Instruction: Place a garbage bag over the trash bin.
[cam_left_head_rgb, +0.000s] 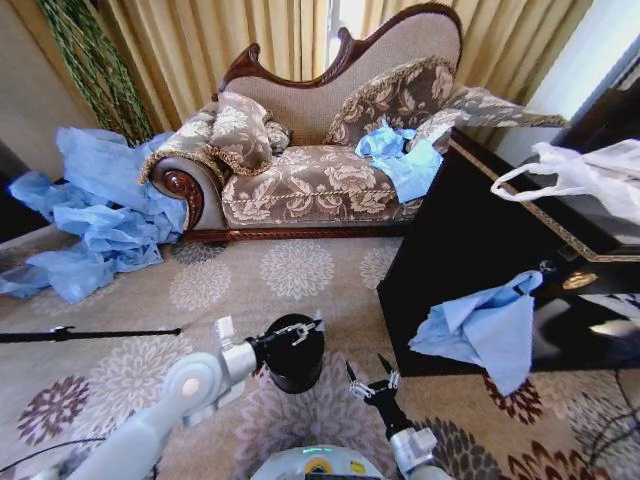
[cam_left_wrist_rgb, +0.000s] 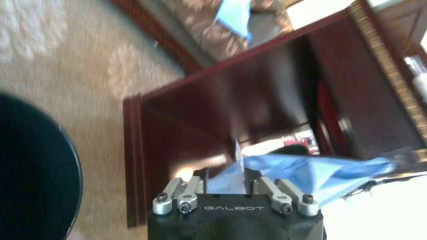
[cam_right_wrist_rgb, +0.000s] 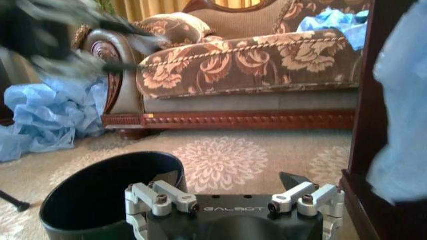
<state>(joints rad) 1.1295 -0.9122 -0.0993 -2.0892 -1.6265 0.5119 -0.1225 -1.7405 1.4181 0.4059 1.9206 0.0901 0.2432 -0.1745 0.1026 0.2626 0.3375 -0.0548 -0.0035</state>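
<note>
Step in hand: as I judge it, fetching the garbage bag; the trash bin stands bare on the carpet, no liner on it.
Left pincer: over the bin's near-left rim; it is slightly parted.
Right pincer: low over the carpet just right of the bin, spread wide, holding nothing.
Bag: draped off the near edge of the dark tabletop, hanging down its side, to the right of my right pincer and a little farther off, apart from it.
Doing it well: I would pinch a free hanging fold, not the bulk, and draw it off gently.
Caution: thin film may snag on the tabletop corner.
Not my target: white bag farther back on the tabletop.
</note>
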